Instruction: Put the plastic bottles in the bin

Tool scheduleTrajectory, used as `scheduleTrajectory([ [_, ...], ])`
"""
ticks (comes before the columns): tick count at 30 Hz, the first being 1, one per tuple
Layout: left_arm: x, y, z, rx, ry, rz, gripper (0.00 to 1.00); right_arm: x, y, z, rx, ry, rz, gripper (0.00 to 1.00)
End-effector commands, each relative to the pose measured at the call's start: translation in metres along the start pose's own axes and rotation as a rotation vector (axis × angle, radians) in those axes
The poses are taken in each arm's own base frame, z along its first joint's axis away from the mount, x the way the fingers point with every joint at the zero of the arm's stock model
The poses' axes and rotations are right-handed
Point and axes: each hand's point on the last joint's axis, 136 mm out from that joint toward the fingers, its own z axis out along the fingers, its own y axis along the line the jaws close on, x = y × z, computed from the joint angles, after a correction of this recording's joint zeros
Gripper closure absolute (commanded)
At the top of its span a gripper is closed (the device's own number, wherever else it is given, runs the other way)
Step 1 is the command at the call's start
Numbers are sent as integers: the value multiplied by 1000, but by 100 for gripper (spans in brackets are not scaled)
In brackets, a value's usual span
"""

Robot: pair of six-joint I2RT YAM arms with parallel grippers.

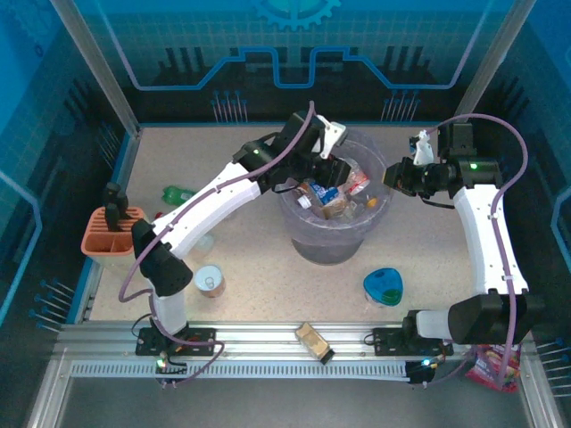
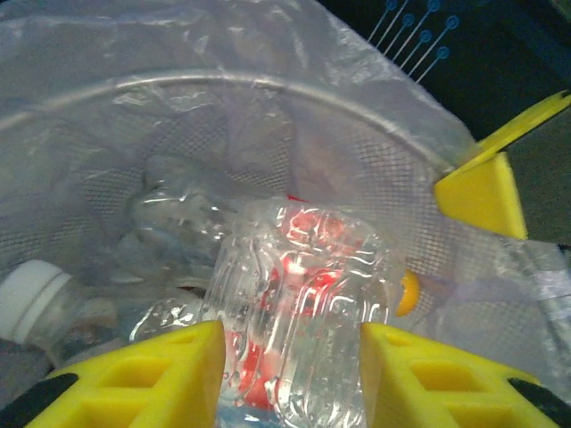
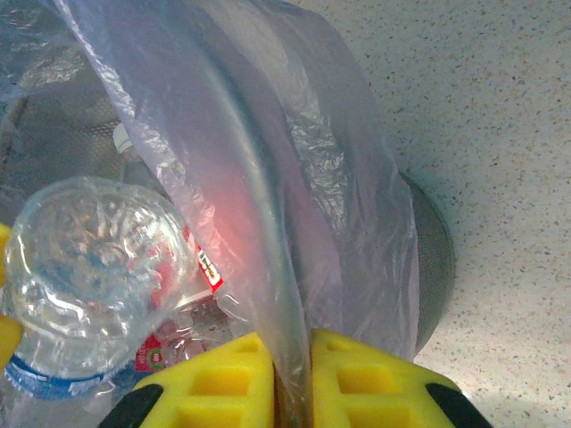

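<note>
Left hand (image 2: 290, 328) grips clear bottle (image 2: 303, 267) mid-body between its fingers: light, thin-walled, crushable, slick. Right hand (image 3: 287, 343) clamps bin (image 1: 330, 241) rim.

I am seeing the bench (image 1: 268, 259) carrying the bin (image 1: 332, 245) at centre, green bottle (image 1: 178, 193) and orange basket (image 1: 111, 236) left, can (image 1: 210, 282) near-left, blue dish (image 1: 384, 287) near-right.

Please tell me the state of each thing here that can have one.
left claw: closed on the clear bottle, over the bin.
right claw: closed on the bin's rim and liner.
bin: upright, with bottles piled inside.
green bottle: lying on its side, outside the bin.
tin can: upright.
</note>
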Motion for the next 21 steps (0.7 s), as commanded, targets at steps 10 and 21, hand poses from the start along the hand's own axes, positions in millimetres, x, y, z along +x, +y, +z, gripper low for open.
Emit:
scheduleTrajectory([
  [10, 25, -63, 0, 278, 63, -78, 60, 5, 19, -2, -62, 33, -20, 77],
  [21, -10, -55, -44, 189, -69, -44, 33, -6, 30, -10, -82, 0, -39, 63],
])
